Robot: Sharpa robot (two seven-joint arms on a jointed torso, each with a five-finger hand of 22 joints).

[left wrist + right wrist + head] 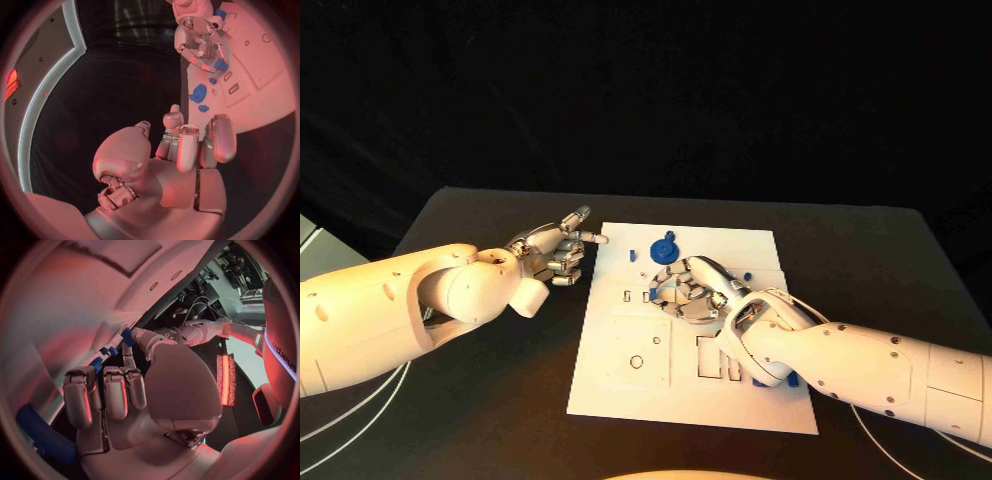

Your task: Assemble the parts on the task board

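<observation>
The white task board (625,385) lies in the middle of the black table. A round blue part (664,248) sits near the board's far edge. My right hand (697,290) arches over the board. Its thumb and one finger meet on a small blue part (127,334), also seen beside its fingertips (220,65); the other fingers curl in. My left hand (557,252) hovers just off the board's far left corner, fingers (187,145) loosely stretched and holding nothing.
Smaller blue pieces lie on the board: one by its right edge (749,272), one near my right wrist (793,380), and a long one (44,435) under the right palm. Several cut-out slots (711,360) mark the board's near half. Black table surrounds the board.
</observation>
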